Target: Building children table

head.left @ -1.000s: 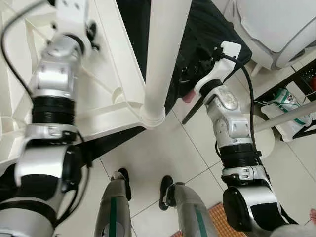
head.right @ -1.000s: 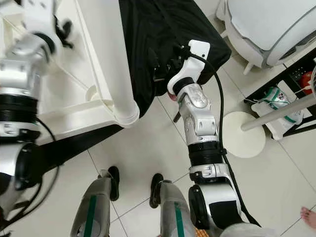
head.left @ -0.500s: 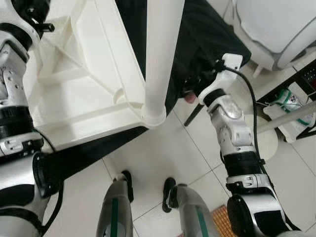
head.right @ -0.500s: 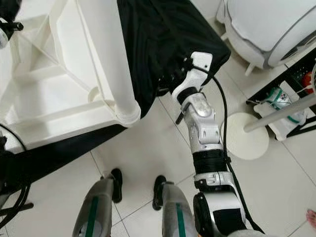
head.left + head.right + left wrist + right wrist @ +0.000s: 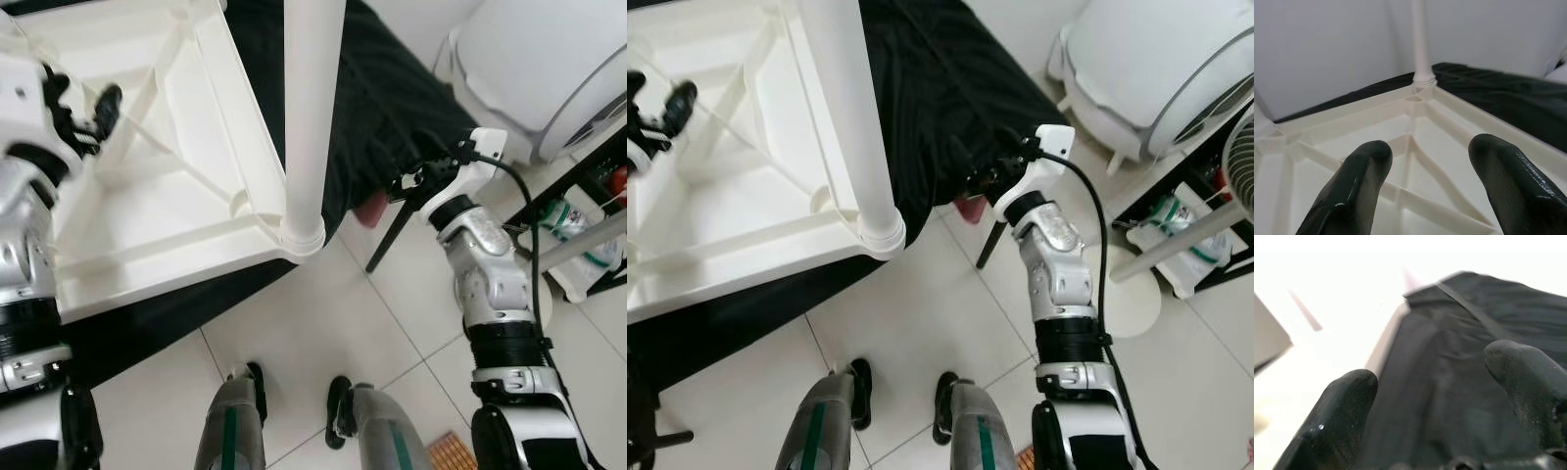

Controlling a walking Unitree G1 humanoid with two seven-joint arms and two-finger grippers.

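Note:
The white children's table (image 5: 167, 211) lies upside down on a black cloth (image 5: 392, 88), ribbed underside up. One white leg (image 5: 312, 108) stands upright in the socket at its near corner. My left gripper (image 5: 98, 103) hovers over the left part of the underside; in the left wrist view (image 5: 1430, 152) it is open above the ribs, with the leg (image 5: 1419, 44) at the far corner. Beside the table, my right gripper (image 5: 404, 186) is open over the black cloth (image 5: 1459, 382), holding nothing.
A large white rounded appliance (image 5: 549, 69) stands at the back right. A fan's round base (image 5: 1129, 296) and pole, and a black shelf with small items (image 5: 588, 211), are on the right. A thin black rod (image 5: 388, 240) slants to the tiled floor. My feet (image 5: 294, 387) stand close to the table.
My left arm has shifted and risen a little, its gripper now over the left of the underside. The right arm shifted a little rightward. The camera has also moved.

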